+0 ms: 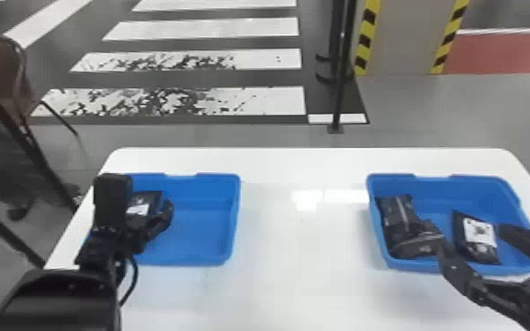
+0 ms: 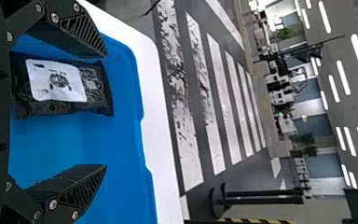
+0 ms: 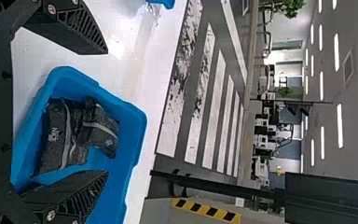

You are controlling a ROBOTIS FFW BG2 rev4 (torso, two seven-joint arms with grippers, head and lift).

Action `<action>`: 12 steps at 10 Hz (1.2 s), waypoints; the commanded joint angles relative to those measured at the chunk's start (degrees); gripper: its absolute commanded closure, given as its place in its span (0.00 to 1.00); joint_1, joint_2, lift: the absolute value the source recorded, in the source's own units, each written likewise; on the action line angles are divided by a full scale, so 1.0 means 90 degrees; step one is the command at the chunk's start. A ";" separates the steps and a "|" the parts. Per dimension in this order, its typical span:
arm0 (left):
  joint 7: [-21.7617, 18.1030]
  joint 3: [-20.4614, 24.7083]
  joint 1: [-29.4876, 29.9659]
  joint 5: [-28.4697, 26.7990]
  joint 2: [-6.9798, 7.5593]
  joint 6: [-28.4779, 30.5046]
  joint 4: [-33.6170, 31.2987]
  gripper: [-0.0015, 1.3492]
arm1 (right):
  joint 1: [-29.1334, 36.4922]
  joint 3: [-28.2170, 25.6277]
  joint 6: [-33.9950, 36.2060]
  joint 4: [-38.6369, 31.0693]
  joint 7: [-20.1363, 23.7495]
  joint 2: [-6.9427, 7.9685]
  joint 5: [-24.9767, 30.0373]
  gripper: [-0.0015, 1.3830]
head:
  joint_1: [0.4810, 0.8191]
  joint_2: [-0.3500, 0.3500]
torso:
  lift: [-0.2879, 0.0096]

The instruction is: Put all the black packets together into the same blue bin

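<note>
At left of frame, the L claw [image 2: 106,111] has its fingers wide apart w/ nothing gripped; it is over the L bin [image 1: 202,220]. I think the step in hand is to pick the lone L packet [image 1: 145,204], label up in the upper left part of this bin, bc. the other packets are already together. In the L wrist view, this packet lies nearer to one finger than to the other, so the next move prob. needs to centre the claw, go down, close on the packet and lift it above the rim, then bring it toward frame right. The table [image 1: 299,246] is btwn the two bins. At right of frame, the R bin [image 1: 440,193] has three packets: the rear one [image 1: 397,211] and the front one [image 1: 418,242] touch at its left side, and the labelled one [image 1: 475,237] is apart, nearer the right. The R claw [image 1: 471,241], lower right, is also well open, w/ its fingers around the labelled one in the head view; I see no grip on it.
</note>
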 commanded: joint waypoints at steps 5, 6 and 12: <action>-0.0332 0.0244 -0.0671 0.0245 0.0082 0.0870 0.0913 0.17 | -0.0065 0.0114 -0.0082 0.0124 0.0043 -0.0030 -0.0026 0.08 | 0.63 0.71 | 0.60; -0.0371 0.0219 -0.0702 0.0233 0.0101 0.0854 0.1007 0.20 | -0.0081 0.0127 -0.0098 0.0140 0.0053 -0.0039 -0.0039 0.08 | 0.63 0.71 | 0.60; -0.0411 0.0257 -0.1280 0.0207 0.0218 0.0916 0.2054 0.21 | -0.0128 0.0216 -0.0254 0.0233 0.0102 -0.0039 -0.0115 0.09 | 0.63 0.73 | 0.60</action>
